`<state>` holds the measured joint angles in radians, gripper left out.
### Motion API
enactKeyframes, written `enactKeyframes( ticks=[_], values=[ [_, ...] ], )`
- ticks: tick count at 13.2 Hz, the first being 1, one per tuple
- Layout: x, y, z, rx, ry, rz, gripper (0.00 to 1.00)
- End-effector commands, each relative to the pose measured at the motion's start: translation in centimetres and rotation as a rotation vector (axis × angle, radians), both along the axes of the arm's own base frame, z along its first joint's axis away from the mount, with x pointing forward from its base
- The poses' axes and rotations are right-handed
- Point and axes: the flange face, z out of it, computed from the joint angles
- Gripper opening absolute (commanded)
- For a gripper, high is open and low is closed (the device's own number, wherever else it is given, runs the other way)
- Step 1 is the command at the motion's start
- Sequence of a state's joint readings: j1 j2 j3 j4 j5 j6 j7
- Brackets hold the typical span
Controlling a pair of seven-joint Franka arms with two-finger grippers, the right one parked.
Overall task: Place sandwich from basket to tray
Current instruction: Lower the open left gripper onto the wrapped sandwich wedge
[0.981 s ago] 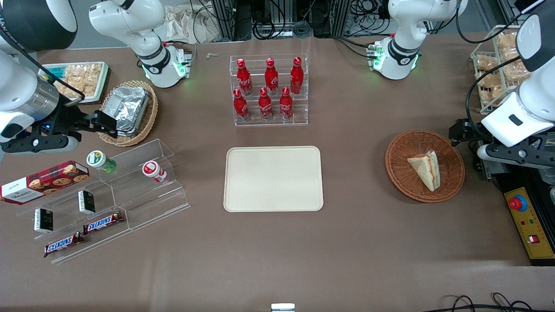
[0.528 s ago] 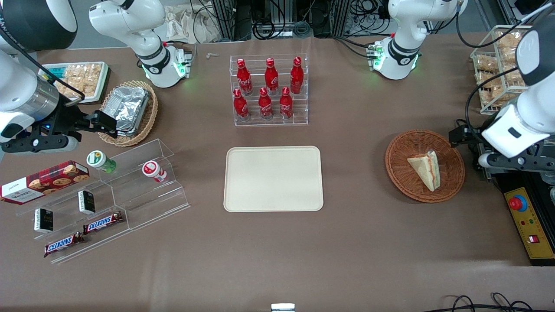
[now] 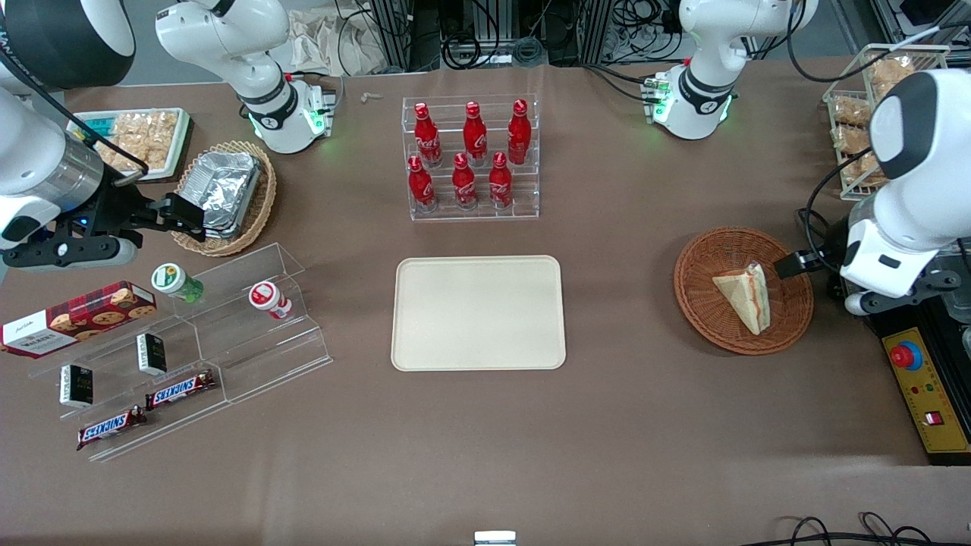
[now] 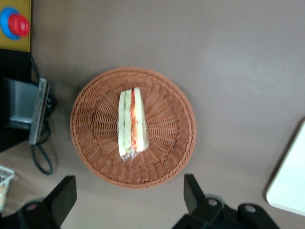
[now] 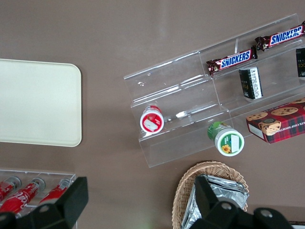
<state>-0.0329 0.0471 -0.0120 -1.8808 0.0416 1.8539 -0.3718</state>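
The sandwich (image 3: 745,297), a wrapped white-bread wedge with red and green filling, lies in the round reddish-brown basket (image 3: 694,303) toward the working arm's end of the table. The cream tray (image 3: 478,312) lies bare at the table's middle. My left gripper (image 3: 796,264) hovers over the basket's rim on the working arm's side, apart from the sandwich. In the left wrist view the sandwich (image 4: 132,121) lies in the basket (image 4: 95,143). The gripper (image 4: 127,200) is open and holds nothing, its fingers (image 4: 62,200) spread wide just outside the rim. A corner of the tray (image 4: 288,186) shows.
A clear rack of red bottles (image 3: 472,159) stands farther from the camera than the tray. A yellow control box with a red button (image 3: 922,387) and a wire rack of pastries (image 3: 857,121) sit beside the basket. Acrylic snack racks (image 3: 190,341) and a tan basket with foil (image 3: 227,193) lie toward the parked arm's end.
My left arm has swung in toward the basket. The gripper has come from outside the basket to over its rim. The sandwich, basket and tray have not moved.
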Motion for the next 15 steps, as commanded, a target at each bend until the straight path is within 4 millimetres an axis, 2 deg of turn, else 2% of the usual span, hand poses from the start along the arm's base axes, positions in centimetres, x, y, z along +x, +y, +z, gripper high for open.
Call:
enactKeyframes(
  ticks=[1, 3, 5, 8, 13, 15],
  values=[
    [-4.6, 0.8, -4.1, 0.002, -0.068, 0.138, 1.0],
    [-5.4, 0.9, -6.9, 0.01, -0.089, 0.21, 1.0],
    [-5.8, 0.9, -8.3, 0.034, -0.083, 0.218, 1.0],
    [-4.9, 0.2, -11.2, 0.038, -0.09, 0.332, 1.0],
    [-5.7, 0.6, -15.3, 0.079, -0.066, 0.319, 1.0],
    [-5.8, 0.7, -16.2, 0.08, -0.057, 0.321, 1.0]
  ],
)
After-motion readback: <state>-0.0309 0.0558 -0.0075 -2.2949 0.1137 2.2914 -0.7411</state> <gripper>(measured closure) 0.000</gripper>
